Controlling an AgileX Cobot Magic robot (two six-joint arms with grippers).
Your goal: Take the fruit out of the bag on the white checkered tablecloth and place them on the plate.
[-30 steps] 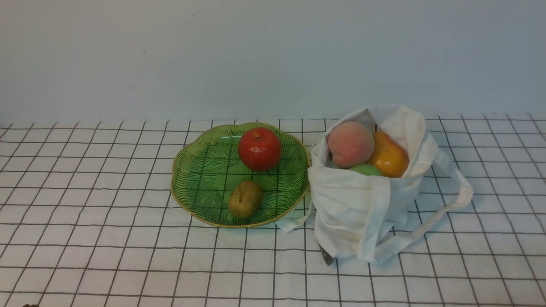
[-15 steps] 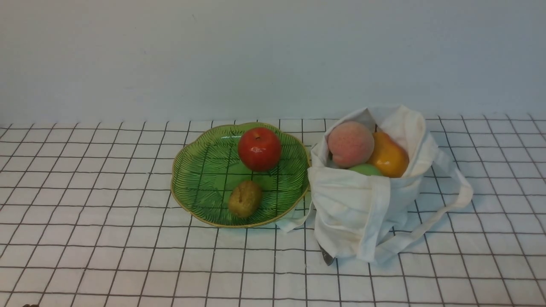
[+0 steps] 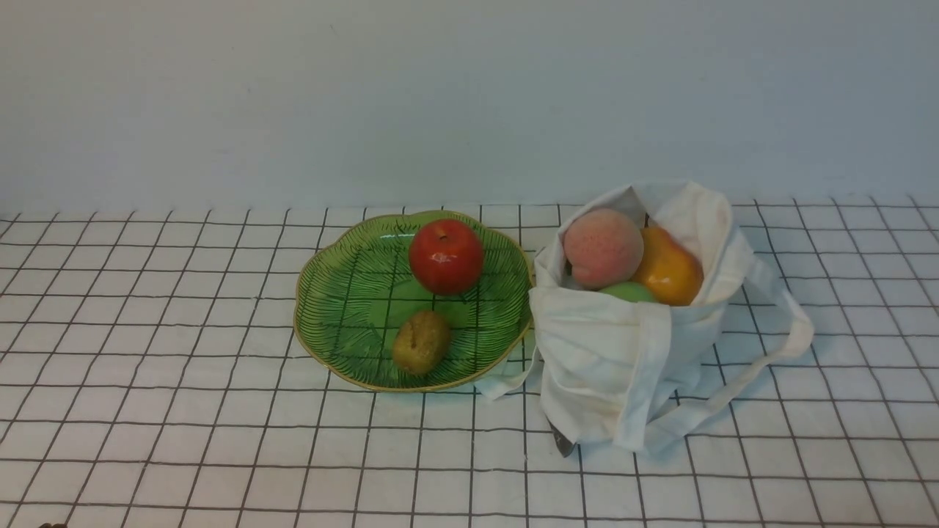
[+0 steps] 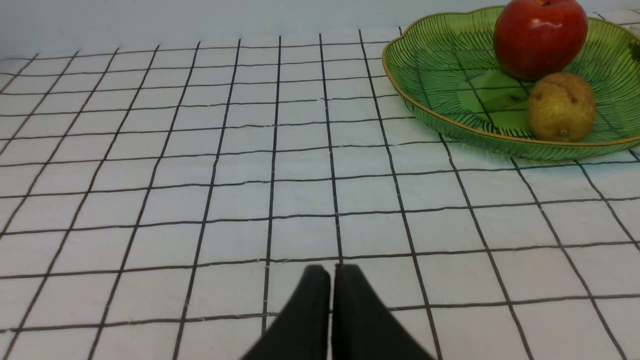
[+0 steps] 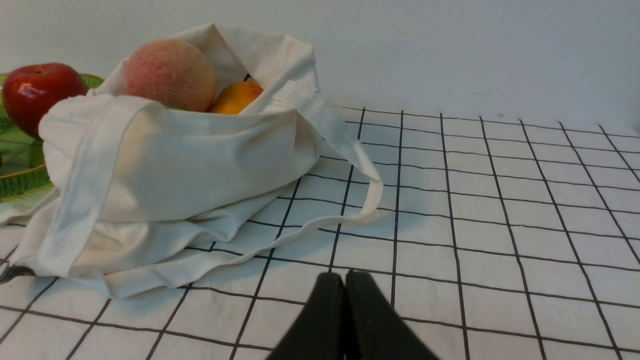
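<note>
The off-white cloth bag stands on the white checkered tablecloth, right of the green plate. In its mouth sit the pink peach, the orange-yellow fruit and the pale green fruit. The russet fruit lies on the plate near a red apple. Neither gripper shows in the front view. My left gripper is shut and empty above the cloth, away from the plate. My right gripper is shut and empty near the bag.
The bag's long strap loops out over the cloth to the right, and another strap end lies by the plate's rim. A pale wall stands behind the table.
</note>
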